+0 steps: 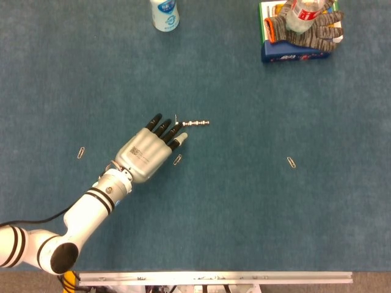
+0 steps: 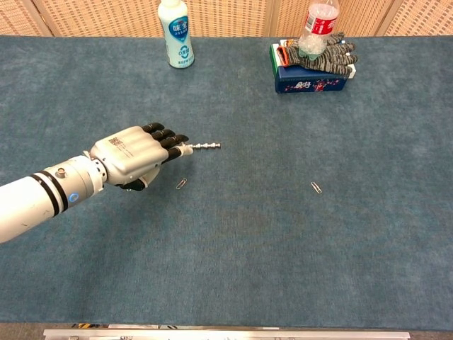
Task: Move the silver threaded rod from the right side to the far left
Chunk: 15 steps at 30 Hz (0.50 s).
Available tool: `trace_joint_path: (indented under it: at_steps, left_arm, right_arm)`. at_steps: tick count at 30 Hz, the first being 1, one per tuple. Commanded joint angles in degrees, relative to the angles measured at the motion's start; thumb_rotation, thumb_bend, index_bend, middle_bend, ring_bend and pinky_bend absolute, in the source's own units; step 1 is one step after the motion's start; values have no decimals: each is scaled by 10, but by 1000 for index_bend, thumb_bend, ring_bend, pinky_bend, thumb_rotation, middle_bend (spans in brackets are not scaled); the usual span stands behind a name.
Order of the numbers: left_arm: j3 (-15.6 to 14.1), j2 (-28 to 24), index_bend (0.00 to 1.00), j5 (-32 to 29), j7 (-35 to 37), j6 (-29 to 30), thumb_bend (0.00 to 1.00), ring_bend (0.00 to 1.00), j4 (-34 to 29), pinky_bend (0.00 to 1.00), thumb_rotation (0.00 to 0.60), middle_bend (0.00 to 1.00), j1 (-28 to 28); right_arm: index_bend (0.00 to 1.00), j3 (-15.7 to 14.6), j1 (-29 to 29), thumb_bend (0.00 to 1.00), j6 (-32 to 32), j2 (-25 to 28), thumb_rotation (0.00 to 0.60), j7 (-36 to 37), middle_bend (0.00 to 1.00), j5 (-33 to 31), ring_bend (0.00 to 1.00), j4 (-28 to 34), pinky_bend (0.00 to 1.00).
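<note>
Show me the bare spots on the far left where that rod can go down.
Open cloth runs left of the left hand, between the white bottle at the far edge and the lone paper clip. The near-left corner holds the arm. Tightest spot: around the rod, with another clip beside the fingers.

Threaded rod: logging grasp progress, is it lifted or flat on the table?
Cannot tell; the silver threaded rod looks level, the left hand at its near end.

A blue-green felt-like tabletop (image 2: 283, 234) fills both views (evenly lit), with woven tan panels (image 2: 233, 15) behind it.
</note>
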State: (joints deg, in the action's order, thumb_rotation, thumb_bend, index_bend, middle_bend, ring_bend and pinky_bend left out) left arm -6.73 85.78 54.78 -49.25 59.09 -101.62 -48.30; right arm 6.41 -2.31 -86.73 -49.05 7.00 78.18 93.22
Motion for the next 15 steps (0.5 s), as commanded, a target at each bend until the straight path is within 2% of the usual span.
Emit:
trace_joint_path:
  at_steps: [1,6,15]
  left_arm:
    - [21,5,31,-18,21,18,658,0,-9,0,600,0,12]
    - [60,26,105,-56,50,46,455,0,-16,0,600,0,26]
    - [110,66,298,-111,82,71,407,0,-13,0,600,0,35]
  right_arm:
    - [211,0,-1,168,0,0,600,2,113,0,0,0,0]
    - [211,0,-1,169,0,0,600,5,113,-1,0,-1,0]
    - [211,2,-3,169,-3,4,600,12,113,-5,0,-2,0]
